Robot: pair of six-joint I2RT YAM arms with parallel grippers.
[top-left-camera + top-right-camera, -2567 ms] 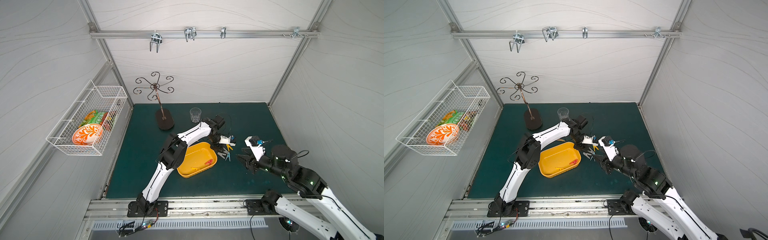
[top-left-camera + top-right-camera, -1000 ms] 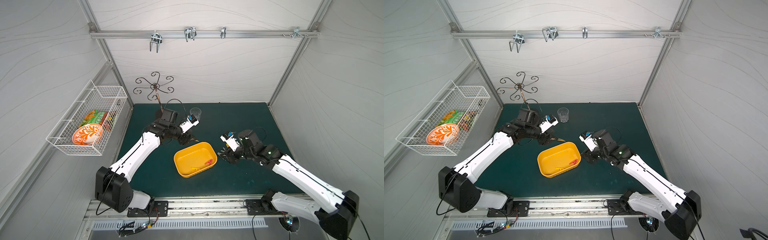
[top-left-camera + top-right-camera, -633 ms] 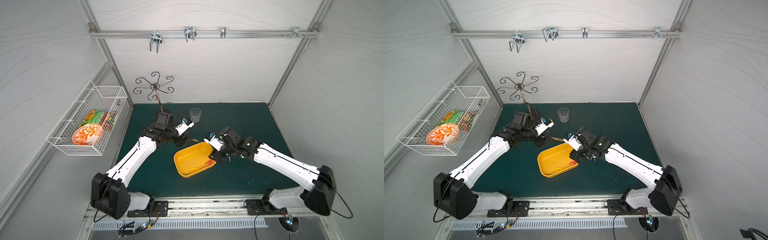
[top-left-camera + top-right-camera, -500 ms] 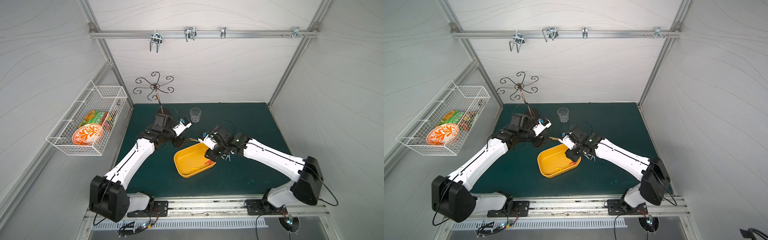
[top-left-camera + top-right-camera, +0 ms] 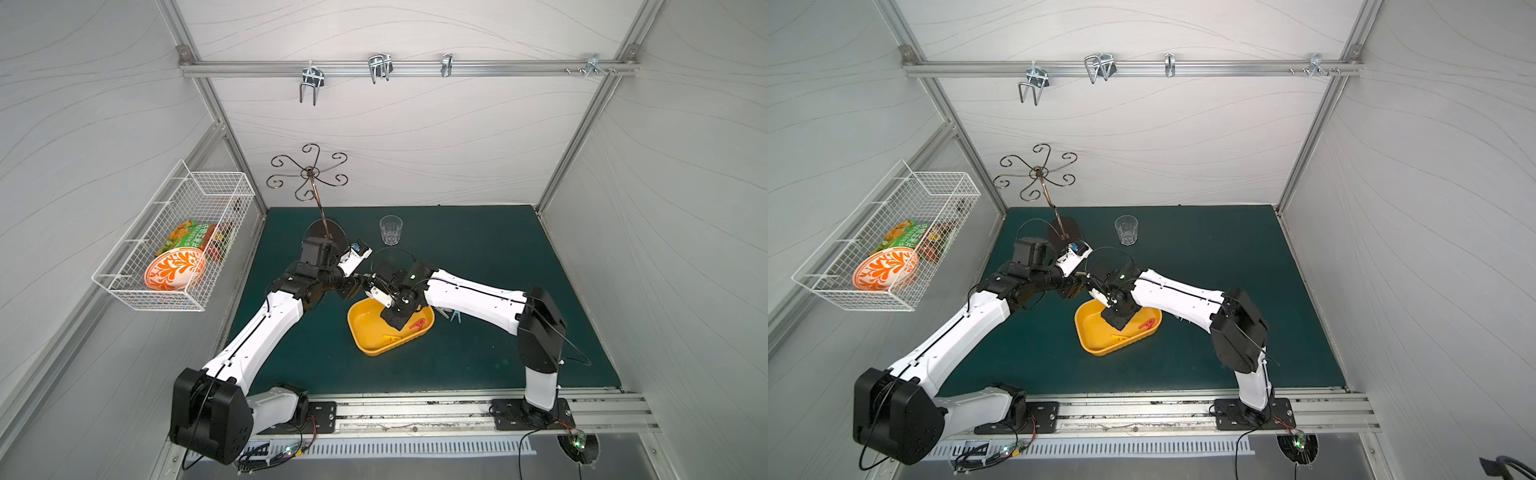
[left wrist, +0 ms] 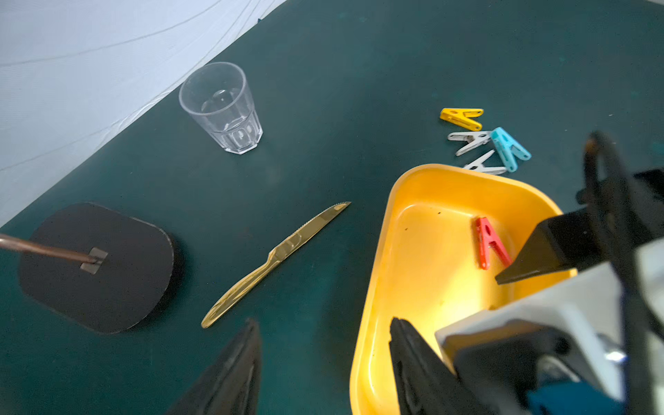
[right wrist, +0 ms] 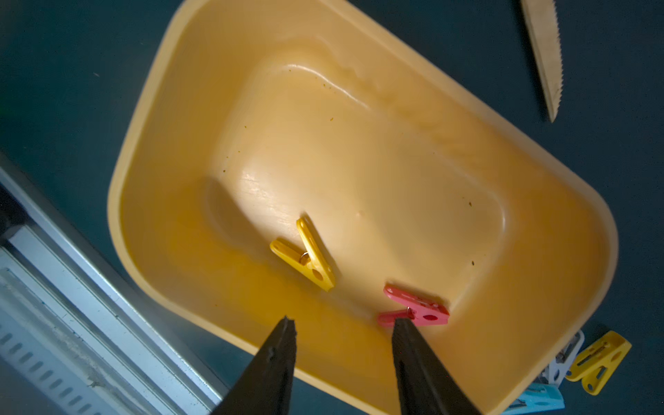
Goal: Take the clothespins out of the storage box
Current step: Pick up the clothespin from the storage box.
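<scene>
1. Leftmost, a wire basket [image 5: 208, 195] is hanging on the side wall, carrying an orange-patterned bowl [image 5: 174, 269] and some packets.
2. A curled metal stand [image 5: 308, 178] is standing upright on a dark base at the back-left corner of the mat [image 5: 478, 249].
3. The left gripper [image 6: 323, 325] is hovering above the mat between that base and the storage box [image 5: 368, 332]; its jaws are standing wide apart and gripping nothing.
4. A gold knife [image 6: 276, 258] is lying flat on the mat between the stand's base and the box, touching neither.
5. A clear glass [image 5: 390, 230] is standing upright near the back wall, well apart from the box.
6. The storage box is sitting on the mat near the middle, at an angle to the front rail.
7. The right gripper [image 7: 344, 325] is hovering over the box, jaws parted and empty, with one fingertip appearing just beside the red clothespin [image 7: 416, 310].
8. Inside the box, that red clothespin and a yellow clothespin [image 7: 309, 255] are lying on the floor, near each other but apart.
9. Just beyond the box's right side, a second yellow clothespin [image 6: 461, 118], two grey clothespins [image 6: 470, 141] and a light blue clothespin [image 6: 508, 147] are lying clustered on the mat.
</scene>
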